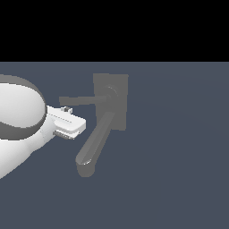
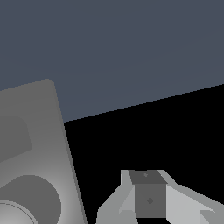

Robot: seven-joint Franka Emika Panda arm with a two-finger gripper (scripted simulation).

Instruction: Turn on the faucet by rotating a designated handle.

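Handle [image 1: 78, 101] just above pincer [image 1: 67, 124] (contact unclear)

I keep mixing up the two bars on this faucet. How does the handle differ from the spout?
The handle is thin, flat and straight; the spout is thick and rounded with a downturned tip. The handle points toward the exterior view's left, near the tool; the spout runs down and leftward. Both are dull grey and spring from the block base.

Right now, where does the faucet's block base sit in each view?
Exterior view: the block base stands upper centre, with the handle pointing to the exterior view's left.
Wrist view: the block base shows as a large grey slab.
Shared landmark: the round hub.
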